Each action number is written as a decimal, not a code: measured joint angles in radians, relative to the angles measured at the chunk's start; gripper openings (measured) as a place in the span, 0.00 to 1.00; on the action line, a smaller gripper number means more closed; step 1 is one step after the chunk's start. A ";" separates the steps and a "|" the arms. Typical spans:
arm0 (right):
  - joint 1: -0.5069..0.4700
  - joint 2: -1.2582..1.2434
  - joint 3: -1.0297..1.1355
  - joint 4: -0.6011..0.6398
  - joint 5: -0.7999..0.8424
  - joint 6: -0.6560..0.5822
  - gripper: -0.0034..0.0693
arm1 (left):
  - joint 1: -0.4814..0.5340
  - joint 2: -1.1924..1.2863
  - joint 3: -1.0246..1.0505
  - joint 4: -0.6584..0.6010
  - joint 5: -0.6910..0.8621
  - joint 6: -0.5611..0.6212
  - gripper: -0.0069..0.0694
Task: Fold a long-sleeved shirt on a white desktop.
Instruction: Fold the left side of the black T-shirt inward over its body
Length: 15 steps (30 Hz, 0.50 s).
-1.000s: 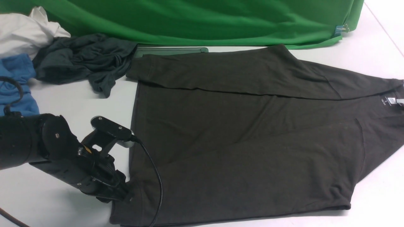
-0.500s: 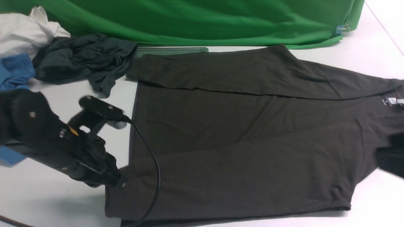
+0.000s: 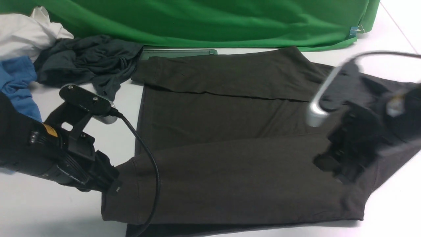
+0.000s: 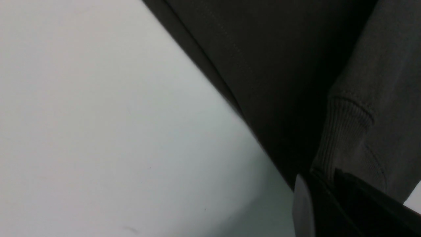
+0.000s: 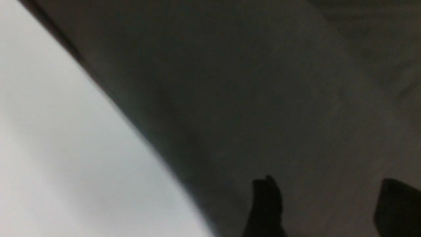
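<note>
The dark brown-black long-sleeved shirt [image 3: 230, 131] lies spread on the white desktop [image 3: 49, 210], both sleeves folded across its body. My left gripper [image 3: 113, 188] is shut on the near sleeve's end at the shirt's left edge. In the left wrist view the ribbed cuff [image 4: 342, 138] runs into the shut left gripper [image 4: 324, 179]. My right gripper [image 3: 332, 169], blurred with motion, hovers open over the shirt's right part near the shoulder. In the right wrist view the right gripper [image 5: 329, 200] has its dark fingers wide apart above plain shirt fabric [image 5: 263, 98], with nothing between them.
A dark grey-teal garment [image 3: 88, 62], a blue shirt [image 3: 18, 79] and a white cloth [image 3: 26, 31] are piled at the back left. A green backdrop [image 3: 210, 19] hangs along the far edge, above a grey hatch [image 3: 179, 52]. The left wrist's cable [image 3: 148, 164] drapes over the shirt.
My left gripper closed on the cuff and lifted the near sleeve. My right arm swept in from the right over the shirt, its jaws now wide apart.
</note>
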 joint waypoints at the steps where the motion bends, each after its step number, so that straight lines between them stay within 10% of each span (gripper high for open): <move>1: -0.004 0.042 -0.018 0.001 -0.023 -0.069 0.68 | 0.000 -0.001 0.000 0.000 0.000 0.000 0.14; 15: -0.029 0.440 -0.318 0.004 0.022 -0.478 0.72 | 0.000 -0.001 0.000 -0.010 0.000 0.000 0.14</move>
